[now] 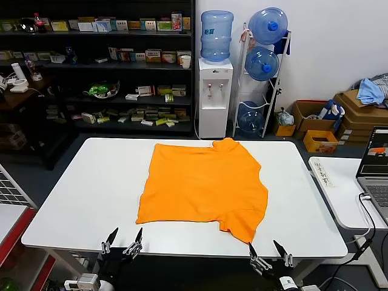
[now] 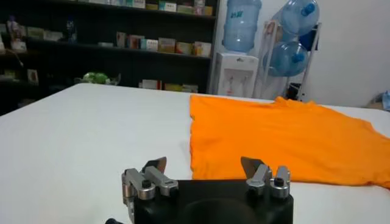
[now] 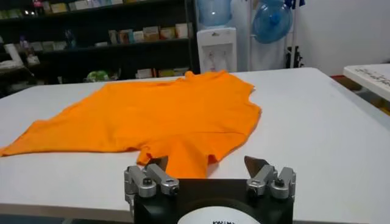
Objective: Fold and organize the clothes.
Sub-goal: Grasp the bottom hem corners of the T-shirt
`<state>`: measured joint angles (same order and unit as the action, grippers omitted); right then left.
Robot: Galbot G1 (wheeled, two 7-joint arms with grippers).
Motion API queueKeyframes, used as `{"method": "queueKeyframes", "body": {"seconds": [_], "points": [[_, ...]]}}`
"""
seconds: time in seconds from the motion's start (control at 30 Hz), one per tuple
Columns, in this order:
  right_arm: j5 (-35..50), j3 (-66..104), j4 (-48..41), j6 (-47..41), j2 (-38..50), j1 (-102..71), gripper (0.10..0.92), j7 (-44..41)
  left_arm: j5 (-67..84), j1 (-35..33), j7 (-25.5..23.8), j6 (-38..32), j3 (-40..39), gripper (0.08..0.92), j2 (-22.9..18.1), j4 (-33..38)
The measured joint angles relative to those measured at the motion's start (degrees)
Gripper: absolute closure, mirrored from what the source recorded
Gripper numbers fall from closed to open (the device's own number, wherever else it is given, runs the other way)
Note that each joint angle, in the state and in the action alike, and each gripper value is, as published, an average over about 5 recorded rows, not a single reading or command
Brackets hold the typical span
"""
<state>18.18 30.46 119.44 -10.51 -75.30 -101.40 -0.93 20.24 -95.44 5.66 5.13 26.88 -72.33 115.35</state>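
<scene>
A bright orange T-shirt (image 1: pixel 203 185) lies spread flat on the white table (image 1: pixel 79 194), plain side up, with one sleeve reaching toward the front right. My left gripper (image 1: pixel 122 238) is open and empty at the table's front edge, left of the shirt. My right gripper (image 1: pixel 270 251) is open and empty at the front edge, just right of the near sleeve. The shirt also shows in the left wrist view (image 2: pixel 286 137) beyond the left gripper (image 2: pixel 204 163), and in the right wrist view (image 3: pixel 152 115) beyond the right gripper (image 3: pixel 207 163).
A second white table with a laptop (image 1: pixel 374 163) stands to the right. Behind the table are dark shelves (image 1: pixel 97 66), a water dispenser (image 1: pixel 216 91), a rack of water bottles (image 1: pixel 262 66) and cardboard boxes (image 1: pixel 357 112) with a light blue cloth.
</scene>
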Motion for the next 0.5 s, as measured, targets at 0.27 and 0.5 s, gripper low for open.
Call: {"method": "queueKeyframes", "body": {"seconds": [0.27, 0.5], "points": [[0.9, -1.1, -1.1, -3.2, 1.5, 4.0, 0.203, 1.6, 2.4, 2.2, 0.8, 2.8, -0.7, 0.177, 1.4, -0.8], [2.0, -3.0, -3.6, -7.7, 2.0, 10.1, 0.203, 3.4, 6.5, 7.4, 1.8, 7.0, -1.8, 0.177, 3.2, -3.5]]}}
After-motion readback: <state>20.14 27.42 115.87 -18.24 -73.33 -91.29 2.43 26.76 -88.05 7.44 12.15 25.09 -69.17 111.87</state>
